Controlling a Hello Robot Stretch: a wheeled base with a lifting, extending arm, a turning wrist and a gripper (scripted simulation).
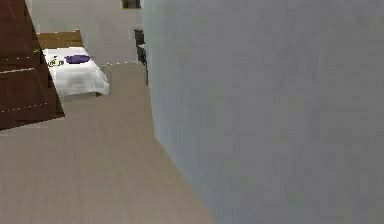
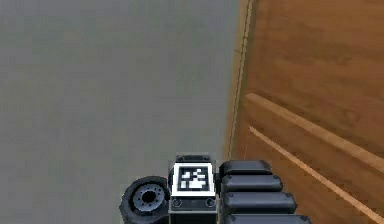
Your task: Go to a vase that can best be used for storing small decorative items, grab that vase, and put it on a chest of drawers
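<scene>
In the arm side view my gripper [image 2: 148,198] shows as a dark round body at the bottom edge, left of a white marked square [image 2: 195,181] on the arm's dark segments [image 2: 255,195]. Its far end cannot be made out, so I cannot tell whether it holds anything. Close behind it stands a plain grey wall [image 2: 110,90]. A tall dark brown wooden piece of furniture [image 1: 22,70] stands at the forward view's left.
A grey wall [image 1: 270,100] fills the forward view's right, its corner close ahead. Beige floor [image 1: 90,160] runs on past it to a white bed [image 1: 78,73] with a dark purple thing [image 1: 77,59] on it. A dark chair [image 1: 141,47] stands beyond. A brown wooden panel [image 2: 320,100] covers the arm side view's right.
</scene>
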